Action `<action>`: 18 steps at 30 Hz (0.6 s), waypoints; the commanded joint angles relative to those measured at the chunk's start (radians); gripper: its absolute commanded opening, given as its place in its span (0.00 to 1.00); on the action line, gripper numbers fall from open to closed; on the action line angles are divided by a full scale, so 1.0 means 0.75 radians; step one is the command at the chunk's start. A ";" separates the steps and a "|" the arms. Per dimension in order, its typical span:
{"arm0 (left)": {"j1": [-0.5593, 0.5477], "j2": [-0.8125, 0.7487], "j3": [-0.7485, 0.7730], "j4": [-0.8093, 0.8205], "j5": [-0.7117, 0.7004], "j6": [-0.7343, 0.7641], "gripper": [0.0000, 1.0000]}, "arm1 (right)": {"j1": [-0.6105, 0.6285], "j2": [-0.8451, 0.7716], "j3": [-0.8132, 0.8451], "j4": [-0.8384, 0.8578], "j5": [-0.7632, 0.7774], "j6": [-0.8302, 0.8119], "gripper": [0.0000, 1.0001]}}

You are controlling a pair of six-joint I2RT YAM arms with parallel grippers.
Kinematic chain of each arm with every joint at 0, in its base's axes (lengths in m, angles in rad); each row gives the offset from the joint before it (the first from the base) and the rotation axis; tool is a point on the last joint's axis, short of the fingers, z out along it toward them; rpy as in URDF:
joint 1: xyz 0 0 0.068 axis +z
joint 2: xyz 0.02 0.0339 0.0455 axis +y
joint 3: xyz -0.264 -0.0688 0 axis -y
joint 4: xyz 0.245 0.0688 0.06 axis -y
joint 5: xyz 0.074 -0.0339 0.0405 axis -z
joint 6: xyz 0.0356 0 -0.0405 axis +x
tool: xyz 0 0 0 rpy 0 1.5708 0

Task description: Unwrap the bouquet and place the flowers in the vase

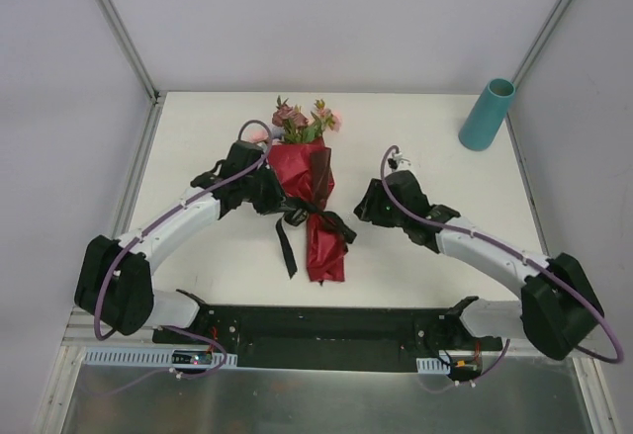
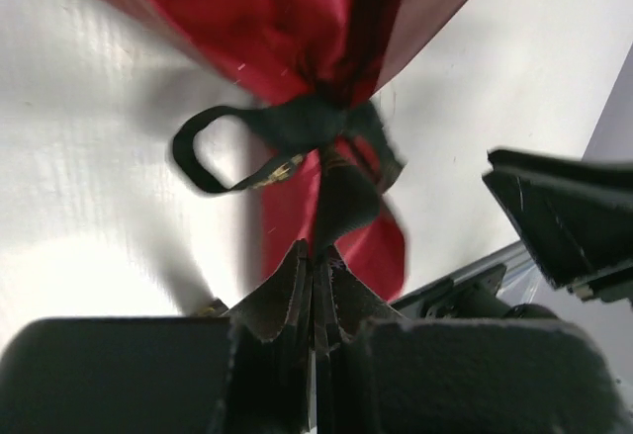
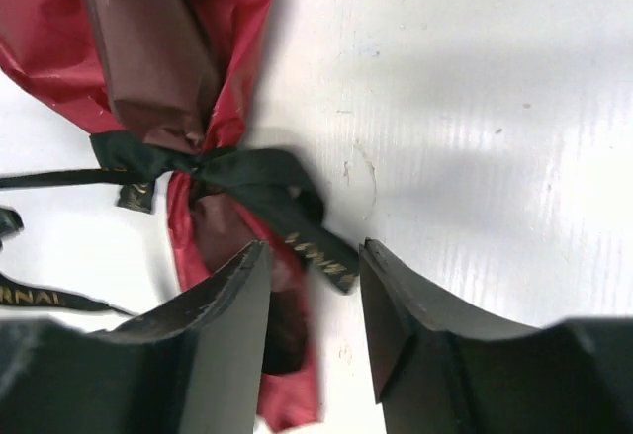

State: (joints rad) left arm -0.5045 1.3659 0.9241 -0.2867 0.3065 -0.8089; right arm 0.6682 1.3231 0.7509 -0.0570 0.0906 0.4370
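Note:
The bouquet [image 1: 309,172] lies flat mid-table in its maroon wrap [image 2: 267,19], the flowers [image 1: 302,118] poking out at the far end. A black ribbon [image 3: 247,172] is knotted round its narrow waist. My left gripper [image 2: 316,252] is shut on one ribbon tail [image 2: 341,207], just left of the knot [image 1: 315,218]. My right gripper [image 3: 315,256] stands open on the bouquet's right side, low over the table, with the gold-printed end of another ribbon tail [image 3: 321,254] between its fingertips, untouched by either. The teal vase [image 1: 487,115] stands upright at the far right corner.
The white table [image 1: 425,256] is fenced by metal frame posts and pale walls on three sides. A long loose ribbon tail [image 1: 285,246] trails toward the near edge. The right arm's black housing [image 2: 564,217] shows in the left wrist view.

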 commanded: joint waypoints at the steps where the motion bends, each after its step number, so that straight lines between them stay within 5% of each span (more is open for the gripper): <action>1: 0.063 -0.083 0.079 -0.082 0.098 0.021 0.00 | -0.015 -0.213 -0.124 0.045 0.002 0.137 0.51; 8: 0.065 -0.070 0.220 -0.084 0.233 0.001 0.00 | -0.015 -0.292 -0.330 0.360 -0.106 0.309 0.54; 18: 0.071 -0.036 0.251 -0.121 0.266 0.025 0.00 | -0.005 0.072 -0.224 0.728 -0.421 0.327 0.63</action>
State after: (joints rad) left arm -0.4519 1.3308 1.1015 -0.3565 0.4690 -0.8101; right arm 0.6586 1.2976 0.5011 0.2943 -0.0895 0.6319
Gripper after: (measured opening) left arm 0.020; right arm 0.594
